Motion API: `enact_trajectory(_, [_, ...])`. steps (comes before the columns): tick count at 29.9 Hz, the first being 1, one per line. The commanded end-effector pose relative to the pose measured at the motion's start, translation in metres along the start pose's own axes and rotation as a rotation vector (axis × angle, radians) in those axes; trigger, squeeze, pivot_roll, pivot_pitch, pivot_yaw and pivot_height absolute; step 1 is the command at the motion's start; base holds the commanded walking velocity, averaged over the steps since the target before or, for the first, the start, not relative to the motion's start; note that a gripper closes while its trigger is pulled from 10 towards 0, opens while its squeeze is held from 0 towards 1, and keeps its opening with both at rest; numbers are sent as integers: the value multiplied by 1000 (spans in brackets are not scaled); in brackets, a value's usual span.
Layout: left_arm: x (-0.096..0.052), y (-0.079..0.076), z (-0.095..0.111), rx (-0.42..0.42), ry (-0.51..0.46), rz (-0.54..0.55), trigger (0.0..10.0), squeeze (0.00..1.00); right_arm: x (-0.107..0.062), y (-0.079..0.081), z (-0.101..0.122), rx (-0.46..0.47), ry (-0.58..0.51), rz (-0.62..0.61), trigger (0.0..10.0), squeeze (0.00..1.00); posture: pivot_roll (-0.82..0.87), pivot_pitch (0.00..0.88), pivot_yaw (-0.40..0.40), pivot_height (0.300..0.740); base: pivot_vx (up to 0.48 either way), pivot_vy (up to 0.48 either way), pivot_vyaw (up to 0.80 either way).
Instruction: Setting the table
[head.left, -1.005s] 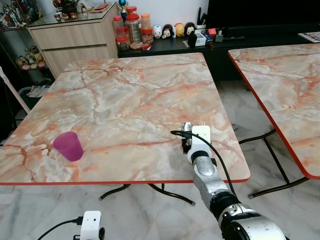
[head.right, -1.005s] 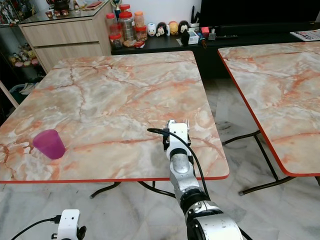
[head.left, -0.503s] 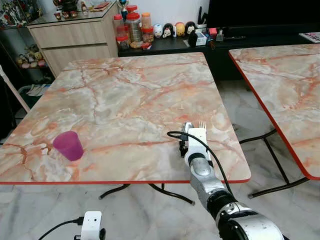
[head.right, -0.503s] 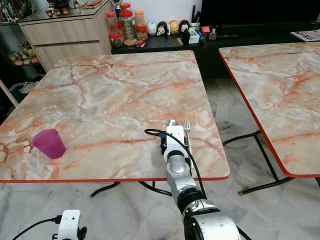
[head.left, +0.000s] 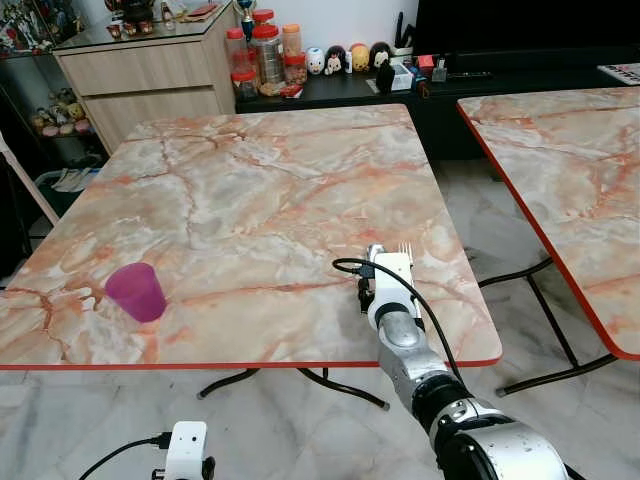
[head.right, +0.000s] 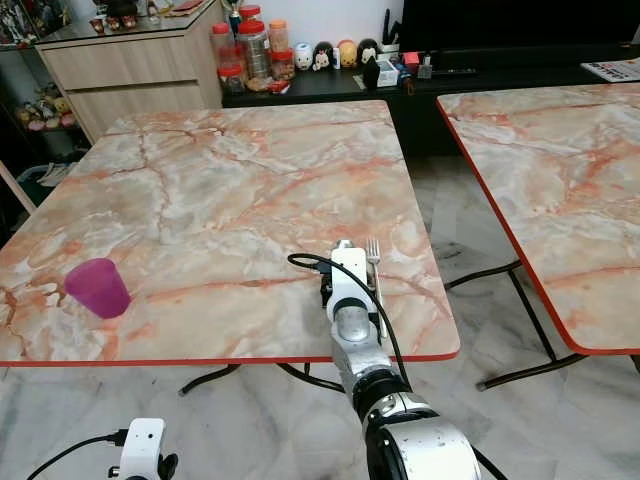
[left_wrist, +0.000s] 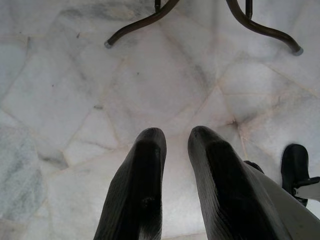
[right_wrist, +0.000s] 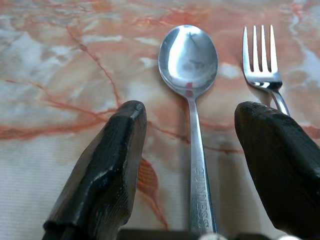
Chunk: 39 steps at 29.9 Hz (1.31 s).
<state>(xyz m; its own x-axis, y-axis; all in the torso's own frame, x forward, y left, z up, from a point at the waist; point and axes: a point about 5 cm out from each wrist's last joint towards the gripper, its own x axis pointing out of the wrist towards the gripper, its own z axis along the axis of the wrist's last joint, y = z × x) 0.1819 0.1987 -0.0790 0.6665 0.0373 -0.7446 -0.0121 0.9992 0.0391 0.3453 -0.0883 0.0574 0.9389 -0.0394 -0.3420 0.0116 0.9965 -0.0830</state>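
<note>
Right hand (right_wrist: 187, 165) wide apart — straddling spoon (right_wrist: 189, 65), fork (right_wrist: 263, 60) just beside, marble table (head.left: 250, 190)

The 2 eye views look forward and down from the head across the marble table (head.left: 250, 200), with cabinets at the far wall. Both share the tabletop and the second table (head.right: 560, 180) to the right. The left wrist view faces the floor (left_wrist: 60, 100), low and near. The right wrist view sits very close above the tabletop, facing far along a spoon (right_wrist: 189, 65) and fork (right_wrist: 262, 57).
</note>
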Motion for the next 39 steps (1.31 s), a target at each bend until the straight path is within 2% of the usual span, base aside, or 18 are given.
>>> enact_trajectory(1, [0, -1, -2, 28, 25, -17, 10000, 0, 0, 5, -1, 4, 24, 5, 10000, 0, -13, 6, 73, 740, 0, 0, 0])
enact_trajectory(12, [2, -6, 0, 53, 39, -49, 10000, 0, -1, 6, -6, 2, 58, 10, 10000, 0, -14, 5, 72, 740, 0, 0, 0])
enact_trajectory(13, [2, -7, -1, 53, 41, -52, 10000, 0, -1, 5, -6, -4, 61, 7, 9608, 0, -14, 5, 72, 740, 0, 0, 0])
enact_trajectory(14, [2, -7, -1, 52, 41, -55, 10000, 0, -1, 5, -7, -6, 63, 6, 6980, 0, -14, 5, 72, 740, 0, 0, 0])
enact_trajectory(15, [2, -7, -1, 52, 42, -55, 10000, 0, -1, 5, -7, -5, 64, 5, 6980, 0, -14, 5, 72, 740, 0, 0, 0])
enact_trajectory(16, [2, -7, -1, 52, 42, -56, 10000, 0, -1, 5, -7, -6, 65, 5, 6118, 0, -14, 3, 73, 740, 0, 0, 0])
enact_trajectory(17, [2, -8, -1, 51, 44, -58, 10000, 0, -1, 5, -7, -7, 67, 6, 2941, 0, -14, 3, 73, 740, 0, 0, 0])
enact_trajectory(18, [2, -8, -1, 53, 48, -61, 10000, 0, -1, 5, -8, -10, 70, 10, 784, 0, -14, 3, 73, 740, 0, 0, 0])
enact_trajectory(19, [1, -8, -2, 57, 53, -64, 10000, 0, -2, 6, -9, -20, 75, 14, 0, 0, -15, 2, 74, 740, 0, 0, 0])
enact_trajectory(39, [1, -9, -3, 77, 68, -104, 10000, 0, -4, 10, -13, -37, 82, 31, 0, 0, -29, 0, 81, 740, 0, 0, 0])
